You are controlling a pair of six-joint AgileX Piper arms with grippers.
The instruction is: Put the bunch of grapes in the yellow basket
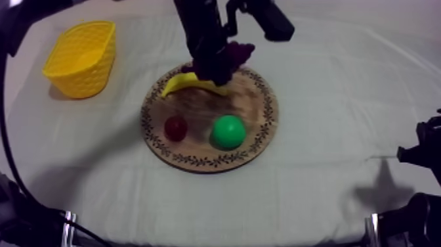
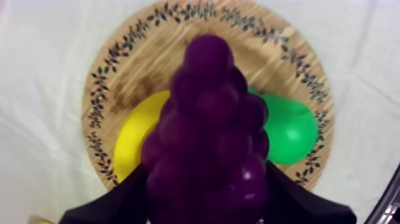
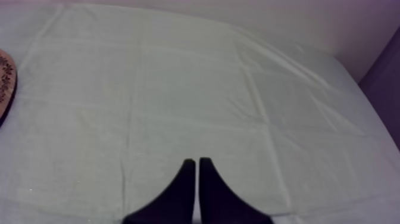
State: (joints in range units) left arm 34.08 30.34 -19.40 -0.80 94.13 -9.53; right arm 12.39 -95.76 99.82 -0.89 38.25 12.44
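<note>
- The left claw (image 1: 216,66) is closed round the bunch of grapes (image 2: 208,137); its 2 black fingers (image 2: 119,199) press on either side of the bunch's wide end, and the narrow end points away from the wrist.
- The grapes hang over the far side of the wooden board (image 1: 210,161), near the banana (image 1: 184,82). They look lifted clear of the wood, probably so they can travel without dragging.
- The green pear (image 1: 228,131) and the small red fruit (image 1: 175,127) sit on the board's near half, apart from the claw.
- The yellow basket (image 1: 82,58) stands well to the left of the board, open side up, with bare cloth between them. The next move looks like a sideways carry.
- The right claw (image 3: 197,162) rests over bare cloth, its 2 fingers together and holding nothing, out of the way.
</note>
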